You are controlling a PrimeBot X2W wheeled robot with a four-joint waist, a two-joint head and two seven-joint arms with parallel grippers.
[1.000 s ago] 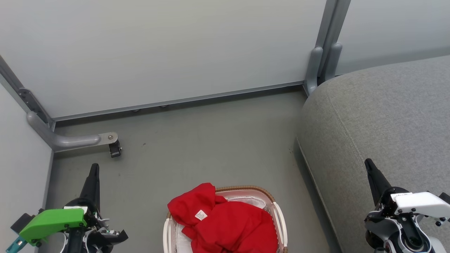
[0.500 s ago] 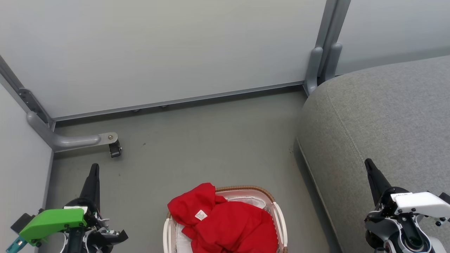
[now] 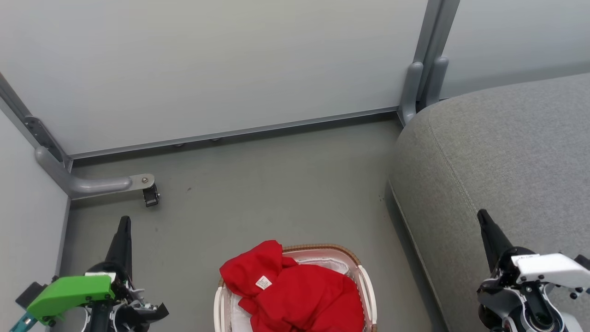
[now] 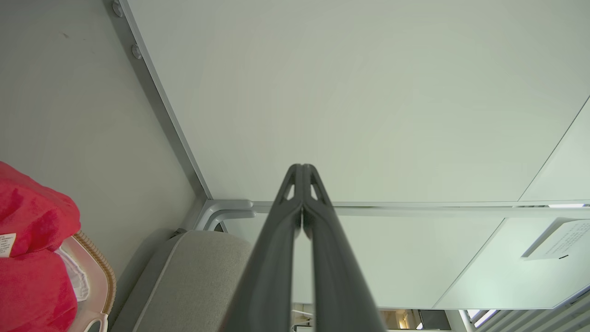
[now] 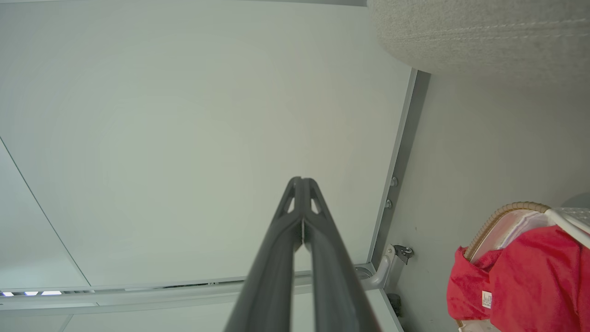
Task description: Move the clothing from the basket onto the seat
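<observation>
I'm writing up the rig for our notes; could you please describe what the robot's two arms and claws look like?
Each claw has two long, dark grey tapering fingers with small triangular cut-outs near the tips. The left claw sits on a black wrist under a bright green cover; the right claw has a white cover with dark screws over grey-and-black housing.

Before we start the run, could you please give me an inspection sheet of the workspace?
Surface: grey floor, small marks.
Job's things: red clothing with white tag heaped in the basket, spilling over its woven rim; grey seat to the right, no clothing on its visible part.
Clutter: nothing seen.
End effectors: left end effector shut, holding nothing; right end effector shut, holding nothing.
Cables: nothing seen.
Surroundings: pale partition panels; grey support foot with caster.
</observation>
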